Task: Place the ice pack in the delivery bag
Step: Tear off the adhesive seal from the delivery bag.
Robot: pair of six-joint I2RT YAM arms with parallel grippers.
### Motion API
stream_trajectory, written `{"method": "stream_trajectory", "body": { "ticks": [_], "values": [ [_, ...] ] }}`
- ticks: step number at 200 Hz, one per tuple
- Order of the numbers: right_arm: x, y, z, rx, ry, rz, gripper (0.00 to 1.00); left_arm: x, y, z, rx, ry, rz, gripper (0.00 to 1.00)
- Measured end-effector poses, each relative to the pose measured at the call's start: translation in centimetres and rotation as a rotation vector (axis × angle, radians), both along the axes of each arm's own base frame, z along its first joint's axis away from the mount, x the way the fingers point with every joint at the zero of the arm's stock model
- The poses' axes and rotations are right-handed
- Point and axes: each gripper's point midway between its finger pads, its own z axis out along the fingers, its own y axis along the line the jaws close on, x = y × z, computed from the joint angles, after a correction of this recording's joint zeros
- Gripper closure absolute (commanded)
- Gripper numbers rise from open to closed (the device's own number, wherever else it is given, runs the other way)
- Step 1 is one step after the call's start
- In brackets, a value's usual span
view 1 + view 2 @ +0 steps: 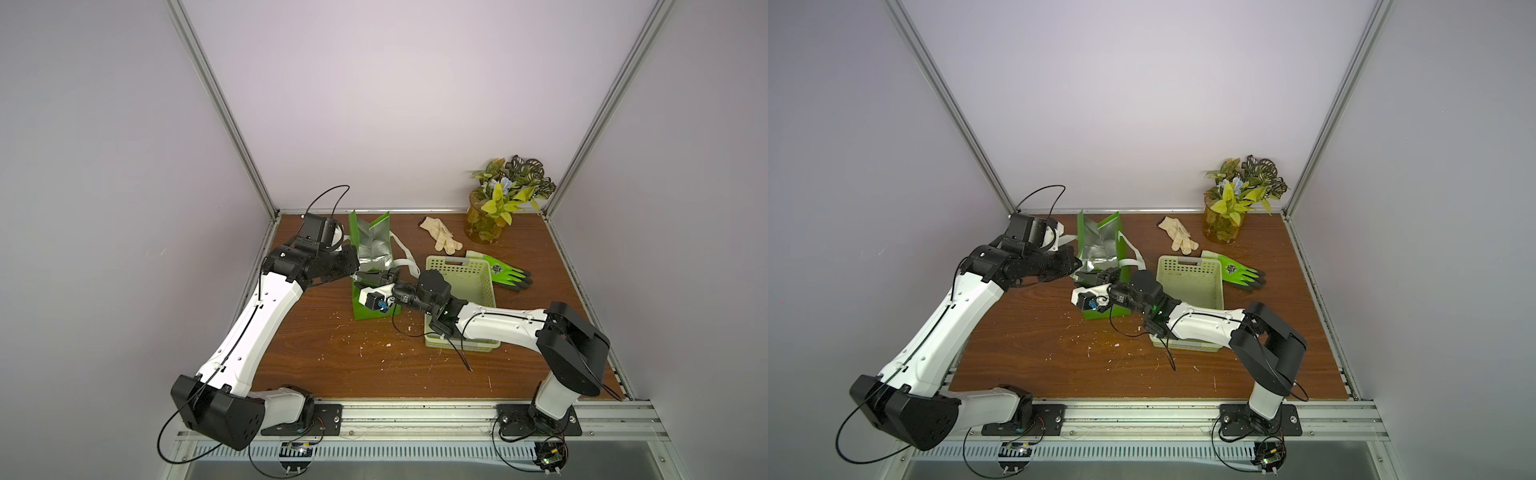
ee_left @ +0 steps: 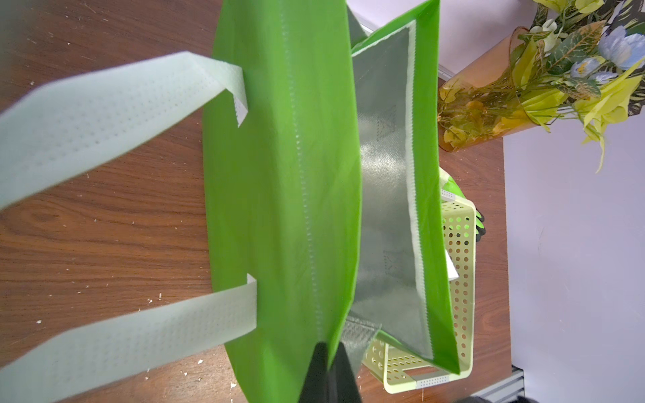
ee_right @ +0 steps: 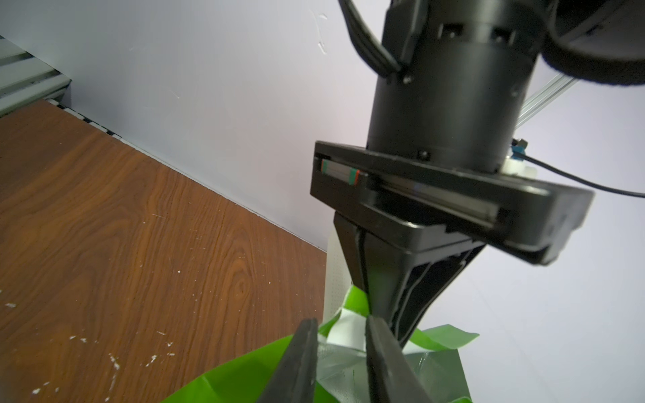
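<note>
The delivery bag (image 1: 374, 241) stands at the back left of the table, bright green with its silver foil mouth open upward in both top views. My left gripper (image 2: 330, 352) is shut on the bag's near green wall at the rim and holds it up. My right gripper (image 3: 342, 328) reaches over from the right to the same rim (image 1: 365, 277). Its jaws stand apart, with a fold of silver lining and white strap showing between them. The left gripper's fingers (image 3: 366, 279) are close beside it. The ice pack is not in view.
A pale green perforated basket (image 1: 490, 286) lies under my right forearm. Beyond it are a green and black glove (image 1: 503, 272), a cream glove (image 1: 440, 237) and a plant in an amber vase (image 1: 486, 224). The bag's white straps (image 2: 104, 115) stick out from its sides.
</note>
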Motion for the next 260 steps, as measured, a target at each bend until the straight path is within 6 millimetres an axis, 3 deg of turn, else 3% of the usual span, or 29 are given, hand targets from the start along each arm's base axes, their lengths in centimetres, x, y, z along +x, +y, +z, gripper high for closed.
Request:
{"method": "stream_trajectory", "body": {
  "ticks": [86, 124, 160, 189, 224, 260],
  "values": [
    [0.4, 0.0, 0.2, 0.000, -0.020, -0.024, 0.85, 0.0, 0.0, 0.0, 0.000, 0.000, 0.000, 1.00],
    [0.6, 0.2, -0.2, -0.009, -0.022, -0.024, 1.00, 0.0, 0.0, 0.0, 0.000, 0.000, 0.000, 1.00],
    [0.7, 0.2, -0.2, -0.013, -0.027, -0.032, 1.00, 0.0, 0.0, 0.0, 0.000, 0.000, 0.000, 1.00],
    [1.0, 0.2, -0.1, -0.006, -0.009, -0.043, 1.00, 0.0, 0.0, 0.0, -0.002, 0.003, 0.003, 0.69],
    [1.6, 0.0, 0.5, 0.008, 0.013, -0.052, 1.00, 0.1, 0.2, 0.0, 0.013, -0.005, 0.005, 0.54],
    [2.6, -0.4, 0.4, 0.012, 0.051, -0.069, 1.00, 0.3, 1.1, 0.3, 0.034, -0.028, 0.023, 0.31]
  ]
}}
